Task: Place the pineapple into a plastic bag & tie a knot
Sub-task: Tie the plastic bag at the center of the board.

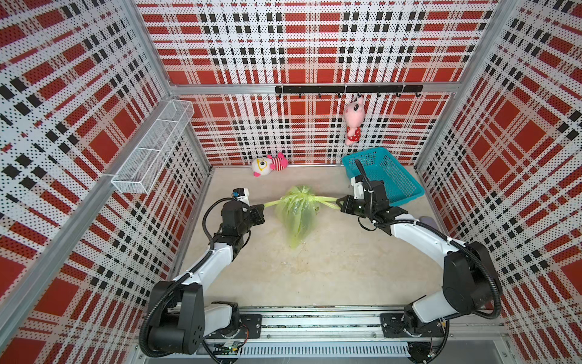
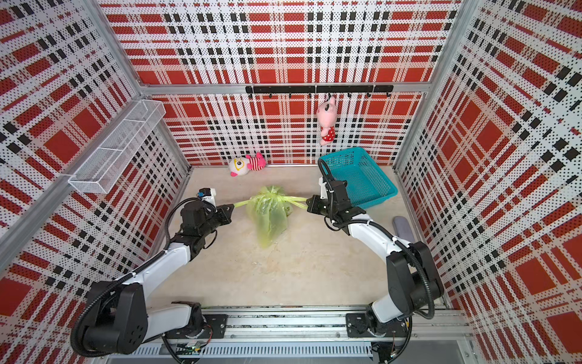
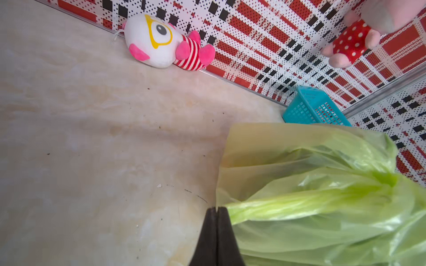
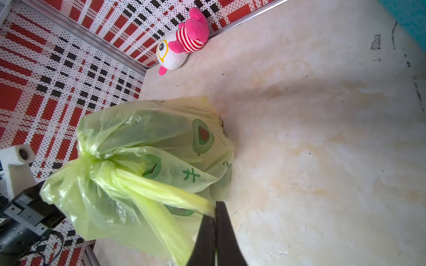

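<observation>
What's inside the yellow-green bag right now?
The plastic bag is gathered shut at the knot. Through its film only a dim, darker bulk shows; folds and printed fruit motifs cover it, so what it is cannot be told.

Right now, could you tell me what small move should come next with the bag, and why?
Probably open both grippers: the left gripper and right gripper hold the plastic bag's handles stretched taut, and the knot already looks tightly bunched.
</observation>
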Controlling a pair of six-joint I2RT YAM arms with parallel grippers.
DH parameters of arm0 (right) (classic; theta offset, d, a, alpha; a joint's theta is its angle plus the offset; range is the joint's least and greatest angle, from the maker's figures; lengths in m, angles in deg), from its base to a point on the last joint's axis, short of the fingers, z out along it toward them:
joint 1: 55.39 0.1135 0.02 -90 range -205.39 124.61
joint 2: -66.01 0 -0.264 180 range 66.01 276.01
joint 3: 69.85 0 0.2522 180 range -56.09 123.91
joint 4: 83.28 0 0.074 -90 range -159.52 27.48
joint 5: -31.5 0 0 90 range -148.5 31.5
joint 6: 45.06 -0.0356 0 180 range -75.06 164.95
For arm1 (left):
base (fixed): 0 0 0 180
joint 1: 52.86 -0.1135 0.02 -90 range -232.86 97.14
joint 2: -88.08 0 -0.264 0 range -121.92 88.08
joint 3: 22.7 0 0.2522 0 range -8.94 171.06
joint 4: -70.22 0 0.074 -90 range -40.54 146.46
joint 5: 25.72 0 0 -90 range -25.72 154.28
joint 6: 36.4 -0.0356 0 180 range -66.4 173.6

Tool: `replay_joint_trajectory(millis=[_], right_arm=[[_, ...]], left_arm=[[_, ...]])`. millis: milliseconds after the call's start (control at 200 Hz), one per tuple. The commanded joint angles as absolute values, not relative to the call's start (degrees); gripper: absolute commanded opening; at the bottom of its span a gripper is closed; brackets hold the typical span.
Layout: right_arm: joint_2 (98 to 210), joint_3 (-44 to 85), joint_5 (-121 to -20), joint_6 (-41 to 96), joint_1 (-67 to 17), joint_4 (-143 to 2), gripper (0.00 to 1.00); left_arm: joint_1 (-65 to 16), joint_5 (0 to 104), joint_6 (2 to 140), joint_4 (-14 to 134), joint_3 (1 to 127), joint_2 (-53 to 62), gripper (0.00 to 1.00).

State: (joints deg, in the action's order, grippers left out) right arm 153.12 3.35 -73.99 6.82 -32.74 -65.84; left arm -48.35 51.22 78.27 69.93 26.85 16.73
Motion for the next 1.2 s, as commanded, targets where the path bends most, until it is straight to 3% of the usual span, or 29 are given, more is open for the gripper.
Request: replay_joint_trajectory(millis=[0, 266, 581, 686, 767, 867, 1057, 1117, 1198], right_arm=[[152.10, 7.57, -64.98, 8.23, -37.56, -61.86, 0.00], [150.86, 16.16, -64.49, 10.32, -38.24, -60.55, 0.00], [150.90, 1.19, -62.31, 6.74, -42.19, -61.83, 0.00], [151.50, -1.34, -63.37, 8.34, -43.19, -61.65, 0.00], [151.68, 1.33, -66.62, 11.27, -40.95, -60.05, 0.00], [152.40, 6.16, -64.82, 15.59, -36.21, -57.01, 0.00], [150.41, 8.95, -70.30, 17.95, -35.40, -60.40, 0.00], [148.99, 9.85, -73.04, 19.45, -35.28, -61.21, 0.10], [147.07, 10.90, -77.70, 21.23, -35.35, -61.69, 0.31]], left_arm=[[-53.22, 62.62, 78.26, 67.58, 30.28, 18.17, 0.00], [-53.21, 61.19, 75.68, 63.90, 44.20, 15.29, 0.00], [-54.02, 66.62, 79.44, 68.58, 28.52, 15.19, 0.00], [-54.87, 63.96, 80.53, 71.61, 23.48, 14.97, 0.00], [-53.99, 59.45, 80.28, 72.39, 24.70, 14.20, 0.00], [-49.45, 62.28, 77.66, 69.45, 29.26, 13.49, 0.00], [-46.42, 60.54, 77.00, 69.13, 35.34, 12.94, 0.00], [-45.67, 59.54, 76.43, 69.03, 36.78, 13.41, 0.00], [-44.47, 58.39, 75.78, 69.16, 38.59, 13.95, 0.16]])
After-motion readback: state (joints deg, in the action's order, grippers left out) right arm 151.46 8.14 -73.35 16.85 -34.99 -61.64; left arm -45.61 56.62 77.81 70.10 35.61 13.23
